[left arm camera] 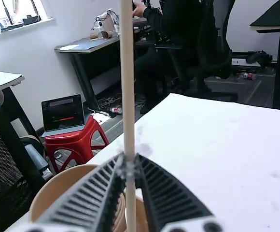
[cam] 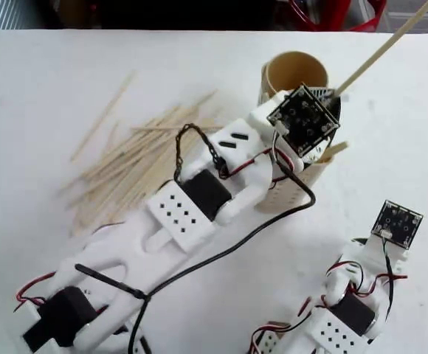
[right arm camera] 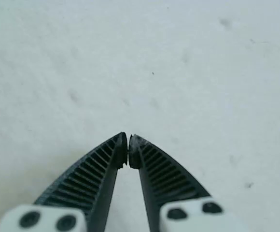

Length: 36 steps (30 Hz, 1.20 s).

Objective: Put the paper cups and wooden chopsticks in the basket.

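Pinching one chopstick (left arm camera: 126, 72) tight in the left hand (left arm camera: 129, 166), toward its lower end, holding it up on end over the basket (left arm camera: 53, 191). Guessing feather-light, stiff but snappable and kinda slick, so probably better gripping nearer the middle and going easy on the squeeze. Leaving the pile (cam: 136, 166) of other sticks lying loose on the counter (cam: 37, 88). Parking the right hand (right arm camera: 128, 151) pressed together on nothing, over bare counter.

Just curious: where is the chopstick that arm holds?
High view, top right: the chopstick is clamped in the left gripper over the basket, right of the chopstick pile.
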Tool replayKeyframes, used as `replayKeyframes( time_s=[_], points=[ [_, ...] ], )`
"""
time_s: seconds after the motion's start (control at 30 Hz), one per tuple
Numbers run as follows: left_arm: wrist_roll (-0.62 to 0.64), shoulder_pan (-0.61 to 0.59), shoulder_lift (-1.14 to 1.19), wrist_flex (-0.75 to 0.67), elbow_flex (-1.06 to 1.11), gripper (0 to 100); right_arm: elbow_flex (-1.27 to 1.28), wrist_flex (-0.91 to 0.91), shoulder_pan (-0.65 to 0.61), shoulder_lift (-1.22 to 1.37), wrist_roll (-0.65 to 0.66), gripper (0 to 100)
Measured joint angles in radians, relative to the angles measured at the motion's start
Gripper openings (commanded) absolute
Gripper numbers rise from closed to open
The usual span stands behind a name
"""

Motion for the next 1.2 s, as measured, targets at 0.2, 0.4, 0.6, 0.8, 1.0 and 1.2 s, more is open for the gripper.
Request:
replayKeyframes(
  time_s=[0.2,0.4,0.6,0.8,1.0,1.2],
  points=[
    [0.0,0.0,0.002,0.0,0.0,5,0.0,0.0,0.0,0.0,0.0,2.1],
    [0.0,0.0,0.002,0.003,0.0,9,0.0,0.0,0.0,0.0,0.0,2.1],
    [0.0,-0.005,0.002,0.015,0.0,9,0.0,0.0,0.0,0.0,0.0,2.1],
    [0.0,-0.066,0.002,0.075,-0.017,9,0.0,0.0,0.0,0.0,0.0,2.1],
    [0.0,-0.239,-0.146,0.328,-0.087,9,0.0,0.0,0.0,0.0,0.0,2.1],
    [0.0,-0.554,-0.442,0.643,-0.006,9,0.0,0.0,0.0,0.0,0.0,2.4]
  ],
)
